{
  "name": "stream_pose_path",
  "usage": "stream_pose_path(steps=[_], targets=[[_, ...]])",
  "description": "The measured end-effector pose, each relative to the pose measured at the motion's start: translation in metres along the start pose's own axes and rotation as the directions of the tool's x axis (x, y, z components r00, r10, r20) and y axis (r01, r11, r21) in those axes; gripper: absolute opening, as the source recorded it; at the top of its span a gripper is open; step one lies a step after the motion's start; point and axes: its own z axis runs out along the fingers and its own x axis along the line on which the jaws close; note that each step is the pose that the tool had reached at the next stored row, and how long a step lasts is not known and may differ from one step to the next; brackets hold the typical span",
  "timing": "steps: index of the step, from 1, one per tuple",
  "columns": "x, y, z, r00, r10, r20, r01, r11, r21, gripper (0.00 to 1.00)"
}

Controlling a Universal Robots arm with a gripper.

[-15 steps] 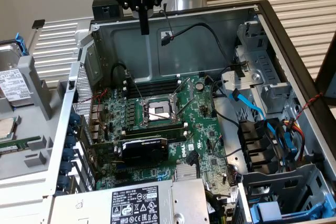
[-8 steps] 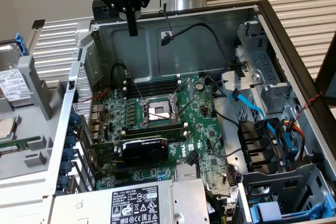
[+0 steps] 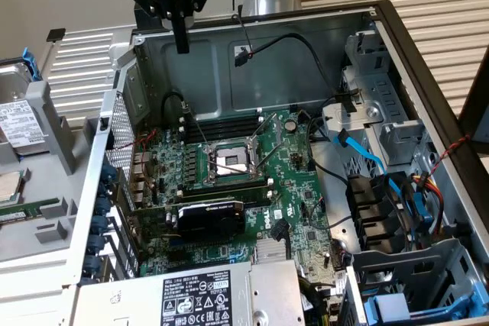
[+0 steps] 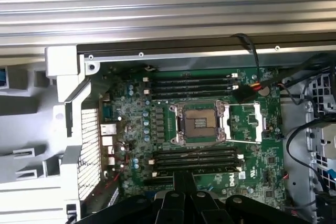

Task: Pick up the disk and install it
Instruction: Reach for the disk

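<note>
Exterior view, gripper (image 3: 182,43) above the open computer case (image 3: 252,74), jaws pressed together, holding nothing, disk (image 3: 18,123) well apart from the jaws toward the exterior view's left, outside the case, wrist view, shut gripper (image 4: 184,179) over the motherboard (image 4: 268,161).

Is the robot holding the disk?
No: the shut gripper hangs empty over the case, and the disk lies at the exterior view's left.

In the case (image 3: 252,43) the motherboard (image 3: 298,196) lies flat, the processor socket (image 3: 229,162) at its middle, the graphics card (image 3: 210,215) nearer, the power supply (image 3: 199,299) at the case's near edge. The drive cages (image 3: 382,124) line the edge at the exterior view's right; the disk (image 3: 19,124) lies on a holder (image 3: 46,227) beyond the opposite edge.
</note>
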Motion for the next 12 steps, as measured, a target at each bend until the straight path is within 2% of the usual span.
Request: stream_pose_path(steps=[3,7,12], targets=[[0.008,0.0020,-0.0003,1.0000,0.000,0.0003,0.000,1.0000,0.0044,0.11],[0.015,0.0094,-0.0007,1.0000,0.000,0.0005,0.000,1.0000,0.0083,0.11],[0.029,0.0155,-0.0010,1.0000,0.000,0.0008,0.000,0.9999,0.0103,0.11]])
